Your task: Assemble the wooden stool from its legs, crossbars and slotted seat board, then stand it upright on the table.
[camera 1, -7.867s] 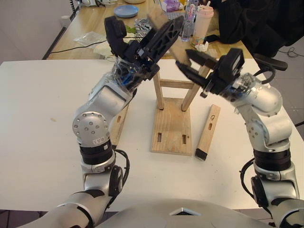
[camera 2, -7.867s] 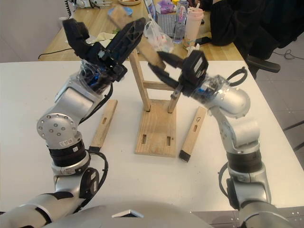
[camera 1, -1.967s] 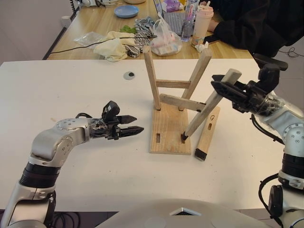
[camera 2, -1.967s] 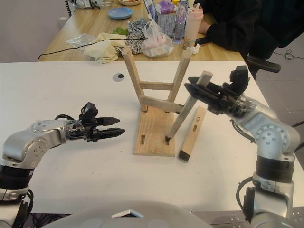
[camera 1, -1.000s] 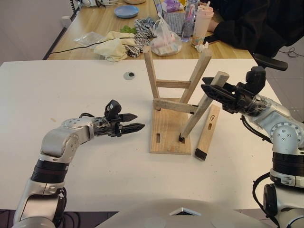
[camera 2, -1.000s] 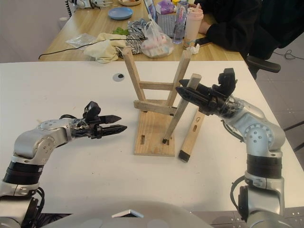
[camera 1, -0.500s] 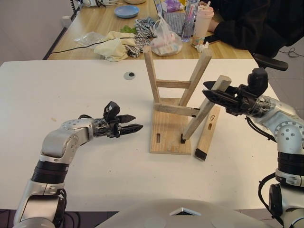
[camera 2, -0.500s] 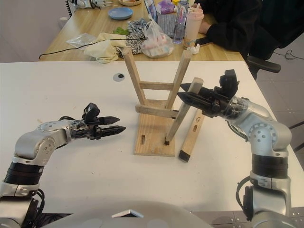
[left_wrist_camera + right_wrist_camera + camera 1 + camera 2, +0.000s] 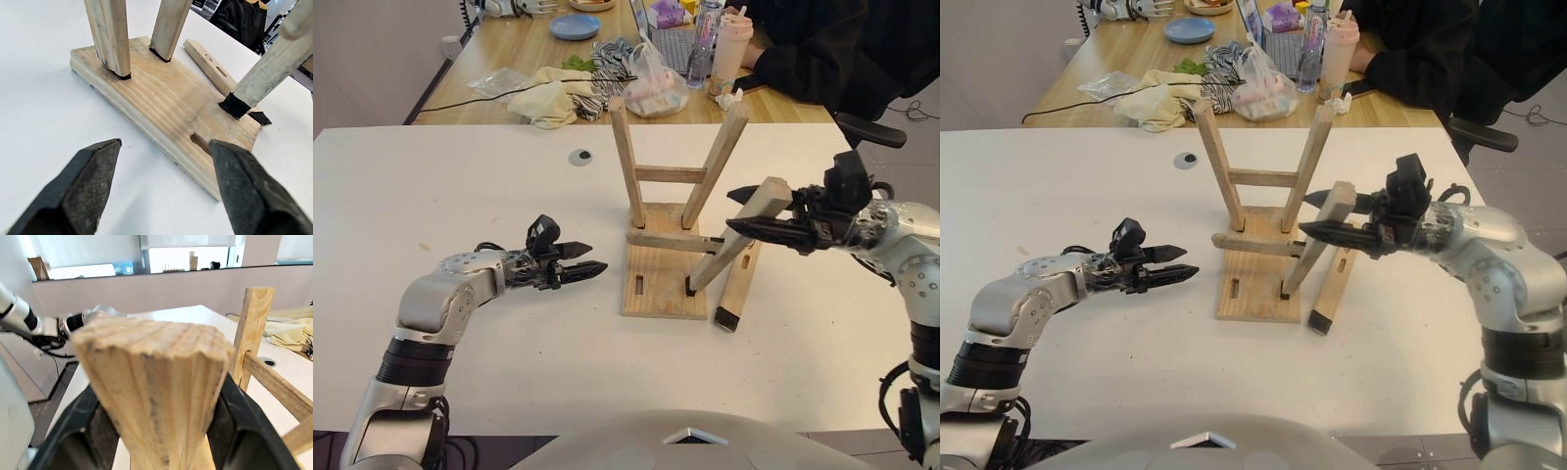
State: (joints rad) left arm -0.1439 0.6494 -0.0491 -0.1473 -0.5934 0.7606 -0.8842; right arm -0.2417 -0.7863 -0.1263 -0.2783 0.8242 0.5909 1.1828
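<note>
The slotted seat board (image 9: 658, 279) lies flat on the white table. Two legs (image 9: 628, 162) stand in its far slots, leaning apart, with a crossbar (image 9: 671, 174) between them. My right gripper (image 9: 732, 210) is shut on the top of a third leg (image 9: 729, 247). That leg tilts, its black-tipped foot in the near right slot (image 9: 234, 105). A second crossbar (image 9: 668, 240) sticks out level from it toward the left. Another leg (image 9: 741, 284) lies loose right of the board. My left gripper (image 9: 597, 257) hangs open, low over the table left of the board.
A small round dark disc (image 9: 578, 156) lies on the table behind the stool parts. Past the far edge stands a wooden desk (image 9: 499, 49) with cloths, a bag, bottles and a plate. A dark chair arm (image 9: 869, 129) is at the right.
My right gripper has swung down and outward with the third leg, tilting it lower. The crossbar on that leg has sunk to level, well above the board. The left gripper has come down low over the table.
</note>
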